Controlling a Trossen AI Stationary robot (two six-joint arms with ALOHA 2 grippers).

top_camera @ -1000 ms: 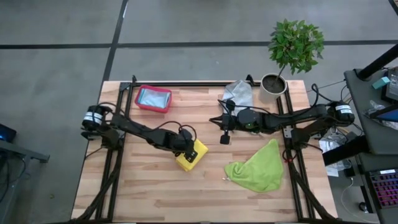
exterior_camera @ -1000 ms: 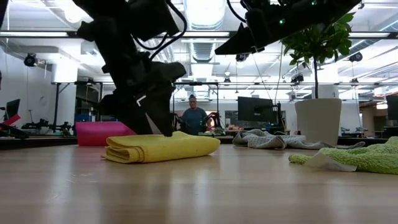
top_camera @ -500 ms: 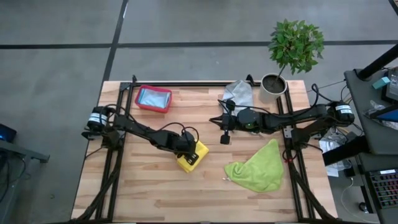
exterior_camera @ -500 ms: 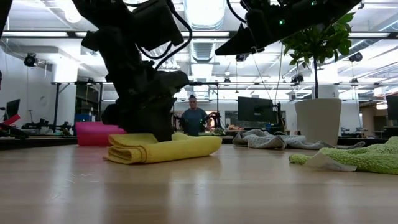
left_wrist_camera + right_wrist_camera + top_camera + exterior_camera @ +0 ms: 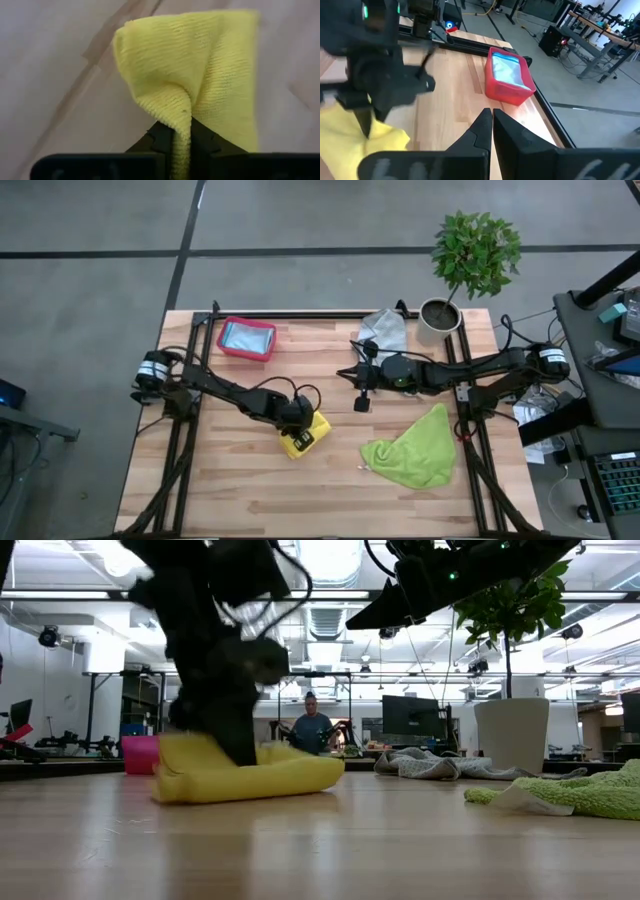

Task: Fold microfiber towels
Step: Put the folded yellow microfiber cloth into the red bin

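The left hand point(image 5: 297, 423) pinches a folded yellow towel point(image 5: 305, 436) on the worktop point(image 5: 240, 480); the right hand point(image 5: 361, 402), pressed together, hangs well apart.

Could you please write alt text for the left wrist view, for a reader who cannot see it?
The left pincer is shut on a pinched ridge of a folded yellow microfiber towel, which lies on the pale wooden table. The cloth bunches up where the dark fingers squeeze it.
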